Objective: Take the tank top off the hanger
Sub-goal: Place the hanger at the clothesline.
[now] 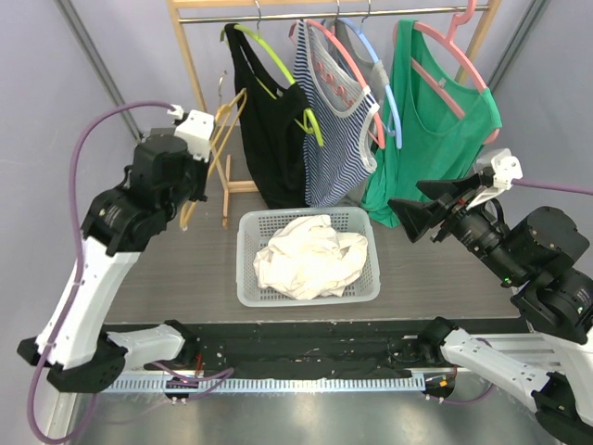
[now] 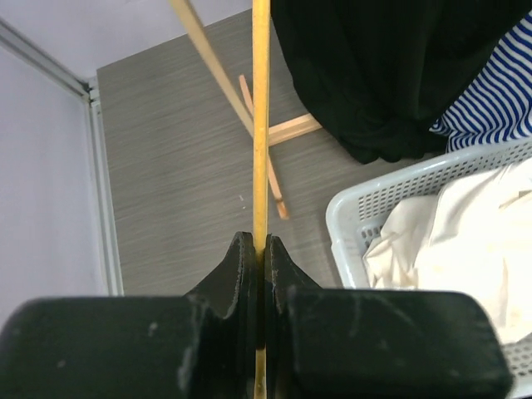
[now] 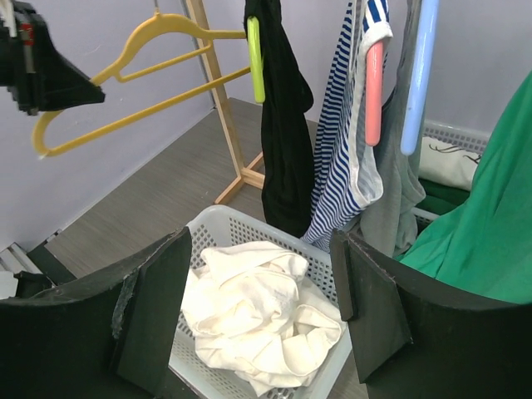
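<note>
A lab test cell: plain walls [image 1: 37,74], metal frame posts [image 1: 90,56], clothes rack [image 1: 278,17] on a tabletop [image 1: 185,269].

White-and-black arms [image 1: 88,278] carry purple cables [image 1: 93,139]; the right gripper [image 3: 259,324] is matte black.

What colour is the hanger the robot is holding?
The hanger is yellow; the right wrist view shows it best.

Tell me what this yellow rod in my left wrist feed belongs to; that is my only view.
Observer: An empty yellow hanger; the left gripper is shut on it.
Operator: Report the right gripper.
Observer: The right gripper is open, holding nothing, near the green tank top.
Operator: Describe that top's hanger.
Observer: A pink hanger, hooked on the rail at its right end.
</note>
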Tool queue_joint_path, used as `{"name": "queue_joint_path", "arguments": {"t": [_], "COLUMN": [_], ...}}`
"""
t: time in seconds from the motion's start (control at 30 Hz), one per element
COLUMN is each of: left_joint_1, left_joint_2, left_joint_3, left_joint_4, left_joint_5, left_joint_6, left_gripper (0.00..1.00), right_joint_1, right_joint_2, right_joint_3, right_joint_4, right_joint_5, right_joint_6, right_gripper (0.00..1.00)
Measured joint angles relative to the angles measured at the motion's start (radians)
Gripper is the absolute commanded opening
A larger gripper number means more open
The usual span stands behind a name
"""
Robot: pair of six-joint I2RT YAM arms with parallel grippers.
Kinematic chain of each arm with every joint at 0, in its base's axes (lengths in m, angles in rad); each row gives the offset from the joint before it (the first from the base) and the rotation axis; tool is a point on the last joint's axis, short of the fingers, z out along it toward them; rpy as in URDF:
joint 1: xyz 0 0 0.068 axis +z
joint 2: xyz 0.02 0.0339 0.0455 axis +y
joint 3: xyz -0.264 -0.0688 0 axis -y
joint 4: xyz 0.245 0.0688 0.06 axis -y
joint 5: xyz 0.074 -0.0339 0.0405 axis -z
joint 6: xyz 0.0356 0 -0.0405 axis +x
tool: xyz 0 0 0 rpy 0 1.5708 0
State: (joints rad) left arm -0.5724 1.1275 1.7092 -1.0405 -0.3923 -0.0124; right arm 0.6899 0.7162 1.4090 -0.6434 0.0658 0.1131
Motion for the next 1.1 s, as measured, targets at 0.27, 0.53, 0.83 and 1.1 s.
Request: {"name": "queue_joint_path", "arguments": {"t": [0.27, 0.53, 0.83, 1.1], "left_joint_1": [0.002, 0.039, 0.119, 0.137], "left_joint_2": [0.081, 0.128, 0.317, 0.257], "left_joint_3": [0.048, 0.134, 0.385, 0.353], "left_joint_4": [0.046, 0.079, 0.033, 0.009], "left_joint_5": [-0.001, 0.021, 0.119, 0.153], "left_joint_6": [-0.044, -0.072, -0.096, -0.090], "left_gripper": [0.00, 0.01, 0.00, 0.00], "right_joint_1": [0.000, 0.000, 0.000, 0.000], "right_joint_2": [0.004, 0.011, 0.044, 0.027], "right_joint_3": [-0.018, -0.018, -0.018, -0.032], "right_joint_4": [0.008, 0.008, 0.008, 0.008], "right_joint_5": [-0.008, -0.019, -0.039, -0.042], "right_joint_6": [0.019, 0.022, 0.023, 0.023], "right_gripper": [0.75, 0.75, 0.75, 0.75]}}
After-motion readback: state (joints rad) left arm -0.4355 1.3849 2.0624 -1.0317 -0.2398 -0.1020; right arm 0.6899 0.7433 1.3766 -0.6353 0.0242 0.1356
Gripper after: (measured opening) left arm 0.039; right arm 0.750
